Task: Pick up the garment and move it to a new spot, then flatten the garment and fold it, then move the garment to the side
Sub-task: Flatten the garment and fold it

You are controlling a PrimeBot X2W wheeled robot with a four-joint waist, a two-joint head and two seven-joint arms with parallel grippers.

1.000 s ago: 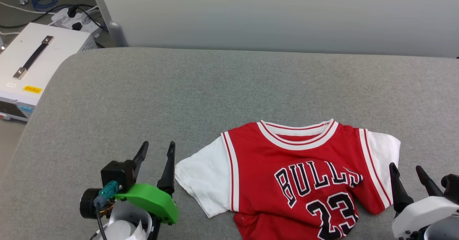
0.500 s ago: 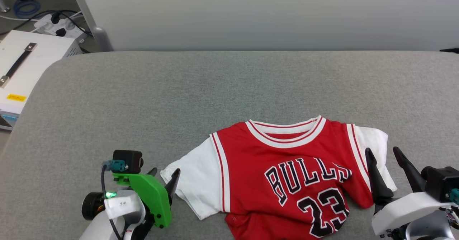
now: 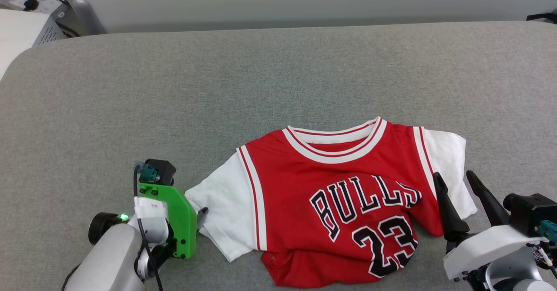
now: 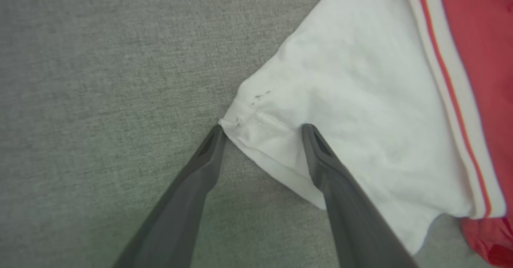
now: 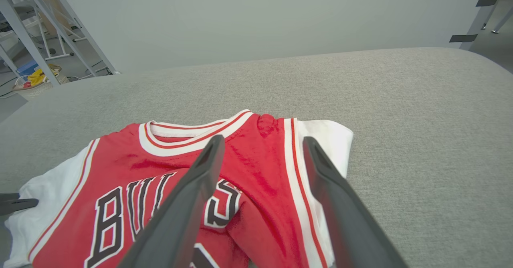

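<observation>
1. The garment (image 3: 339,195) looks light, soft and limp, likely to sag and slip when lifted. The white sleeves or the shoulders seem the best places to pinch
2. It is a red jersey with short white sleeves, striped neck trim and black "BULLS" and "23" lettering, rumpled along its lower part
3. It lies face up on the grey counter (image 3: 217,86), in the lower right of the head view
4. The left claw (image 4: 262,127) stands apart, straddling the sleeve corner (image 4: 244,117); the right claw (image 3: 454,175) is apart too, poised by the other sleeve, gripping nothing
</observation>
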